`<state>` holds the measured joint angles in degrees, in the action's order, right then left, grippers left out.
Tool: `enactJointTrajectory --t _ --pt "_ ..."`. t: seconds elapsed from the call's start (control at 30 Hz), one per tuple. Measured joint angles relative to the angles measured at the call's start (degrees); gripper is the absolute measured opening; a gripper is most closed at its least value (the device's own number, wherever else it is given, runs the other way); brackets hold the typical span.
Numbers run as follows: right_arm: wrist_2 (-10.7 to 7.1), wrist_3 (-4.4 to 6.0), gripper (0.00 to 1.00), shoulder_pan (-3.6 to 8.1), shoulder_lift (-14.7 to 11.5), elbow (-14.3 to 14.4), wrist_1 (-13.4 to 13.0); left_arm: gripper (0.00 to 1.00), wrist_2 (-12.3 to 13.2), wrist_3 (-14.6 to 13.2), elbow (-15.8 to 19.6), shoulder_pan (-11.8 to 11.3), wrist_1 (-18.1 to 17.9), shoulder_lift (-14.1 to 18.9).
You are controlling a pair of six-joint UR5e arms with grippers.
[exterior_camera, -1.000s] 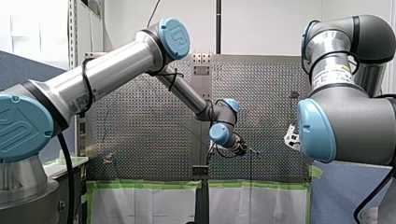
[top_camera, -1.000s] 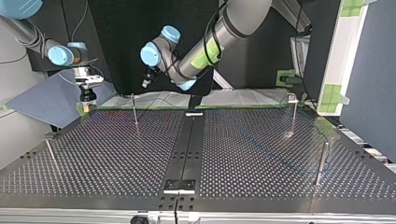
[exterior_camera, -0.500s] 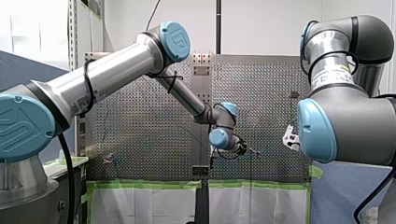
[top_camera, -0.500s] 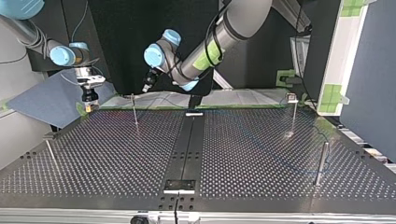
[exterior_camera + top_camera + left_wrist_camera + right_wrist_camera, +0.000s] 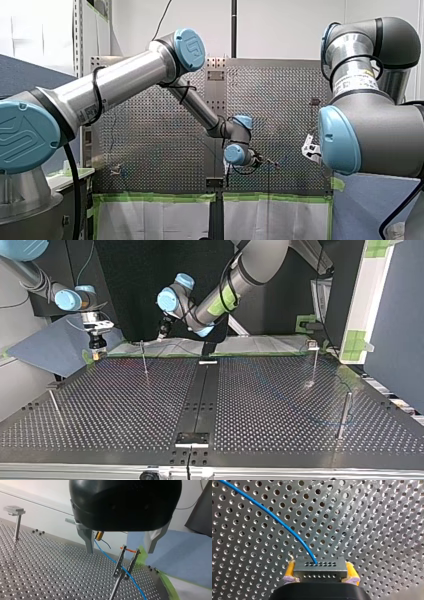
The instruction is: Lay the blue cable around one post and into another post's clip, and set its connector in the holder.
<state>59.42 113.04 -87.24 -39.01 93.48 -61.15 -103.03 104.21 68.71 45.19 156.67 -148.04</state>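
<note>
Two arms are working at the top view's far edge. Leftmost there, my right end effector (image 5: 94, 354) is clamped on the silver-grey connector (image 5: 319, 567), yellow pads on both flanks, held over bare perforated surface (image 5: 374, 530). The blue cable (image 5: 274, 517) exits the connector's face. Next along is the forked clip post (image 5: 122, 566). The cable looks threaded between its prongs, can't confirm it's seated. Then my left end effector (image 5: 119, 551), fingers spread wide and empty, is poised by that post.

Risks:
- The right arm hauls the connector with too much tension, so the cable pops out of the fork or bends the post.
- The left fingers drop and strike a prong.
</note>
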Motion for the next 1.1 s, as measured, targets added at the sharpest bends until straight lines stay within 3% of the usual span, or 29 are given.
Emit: enactJointTrajectory --t 0.8,1.1 --pt "0.00 0.00 0.00 -0.39 0.05 0.00 0.05 1.00 -0.44 -0.43 0.00 0.00 1.35 -0.01" --pt "-0.01 0.00 0.00 -0.54 0.08 0.00 0.06 1.00 -3.25 -4.18 1.47 1.53 5.47 1.05"
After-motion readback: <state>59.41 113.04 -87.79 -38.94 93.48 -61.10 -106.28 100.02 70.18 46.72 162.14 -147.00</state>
